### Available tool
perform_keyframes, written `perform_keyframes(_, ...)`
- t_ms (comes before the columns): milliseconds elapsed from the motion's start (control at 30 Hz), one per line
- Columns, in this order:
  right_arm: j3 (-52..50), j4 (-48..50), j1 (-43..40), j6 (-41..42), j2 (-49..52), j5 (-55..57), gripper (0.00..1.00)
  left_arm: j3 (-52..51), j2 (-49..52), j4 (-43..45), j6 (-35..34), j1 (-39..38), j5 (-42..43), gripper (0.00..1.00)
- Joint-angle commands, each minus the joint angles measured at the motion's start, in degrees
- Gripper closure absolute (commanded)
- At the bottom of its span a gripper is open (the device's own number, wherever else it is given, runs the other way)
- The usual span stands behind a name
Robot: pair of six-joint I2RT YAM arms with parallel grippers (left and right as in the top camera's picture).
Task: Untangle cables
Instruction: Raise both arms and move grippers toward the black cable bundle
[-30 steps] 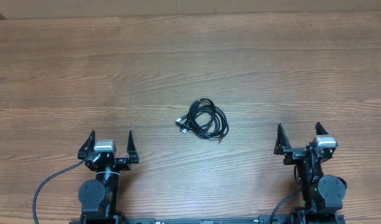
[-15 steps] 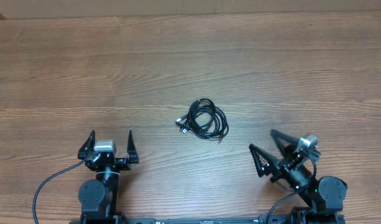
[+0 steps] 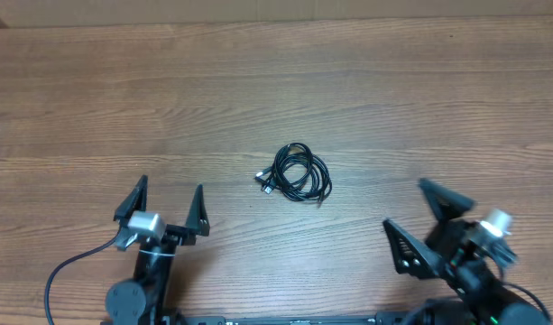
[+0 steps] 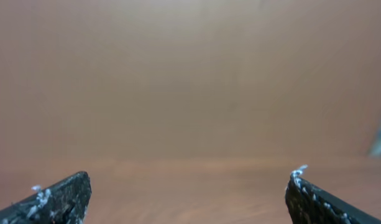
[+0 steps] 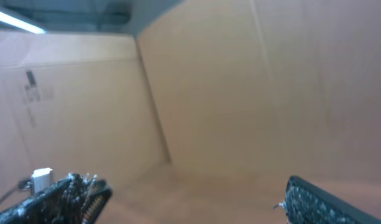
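Note:
A bundle of black cables (image 3: 297, 173) lies coiled and tangled on the wooden table (image 3: 258, 81), near its middle, with small connectors sticking out at its left. My left gripper (image 3: 168, 200) is open and empty near the front edge, left of and below the bundle. My right gripper (image 3: 411, 217) is open and empty at the front right, lifted and turned toward the left. Neither wrist view shows the cables. The left wrist view shows its two fingertips (image 4: 59, 198) against a cardboard wall. The right wrist view shows its fingertips (image 5: 321, 202) against cardboard walls.
A cardboard wall (image 5: 240, 81) stands beyond the table's far edge. Each arm's base sits at the front edge, with a black lead (image 3: 69, 271) running from the left one.
My right arm has risen and swung, its fingers now pointing up-left and still spread wide in the overhead view. My left gripper has lifted and tilted slightly. The cables have not moved.

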Motion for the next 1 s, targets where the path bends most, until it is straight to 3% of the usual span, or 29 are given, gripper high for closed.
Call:
perform_keyframes(0, 12.2, -9.42, -1.86, -11.91, 2.58, 4.33, 0.0, 5.64, -0.48, -0.83, -5.33, 0.31, 7.56, 0.0)
perform_keyframes(100, 24.55, -24.72, -2.99, -18.47, 7.93, 7.67, 0.0, 15.34, 1.99, -10.23, -5.77, 0.31, 7.63, 0.0)
perform_keyframes(233, 41.07, -43.39, -3.3, -21.14, 18.95, 8.81, 0.0, 31.91, 11.63, -24.98, -2.73, 0.31, 12.7, 0.0)
perform_keyframes(333, 51.54, -56.04, -3.3, -21.14, 27.82, 8.79, 0.0, 47.71, 23.93, -42.38, 1.64, 0.31, 17.81, 0.0)
perform_keyframes(400, 59.69, -67.76, -3.3, -21.14, 35.8, 7.91, 0.0, 60.92, 35.28, -58.77, 6.19, 0.31, 21.64, 0.0)
perform_keyframes(500, 64.3, -74.84, -3.3, -20.92, 42.47, 1.09, 0.0, 72.37, 46.25, -71.56, 6.8, 0.31, 25.05, 0.0)
perform_keyframes(667, 64.0, -80.26, -3.3, -20.92, 48.87, -13.92, 0.0, 80.06, 58.36, -78.93, 4.28, 0.31, 35.56, 0.0)
perform_keyframes(800, 62.51, -82.53, -3.23, -20.92, 53.2, -13.97, 0.0, 79.95, 65.18, -80.24, 4.26, 0.28, 35.15, 0.0)
perform_keyframes(967, 59.89, -83.3, -3.21, -20.9, 57.72, -11.82, 0.11, 79.87, 72.98, -82.95, 4.37, 0.09, 33.94, 0.0)
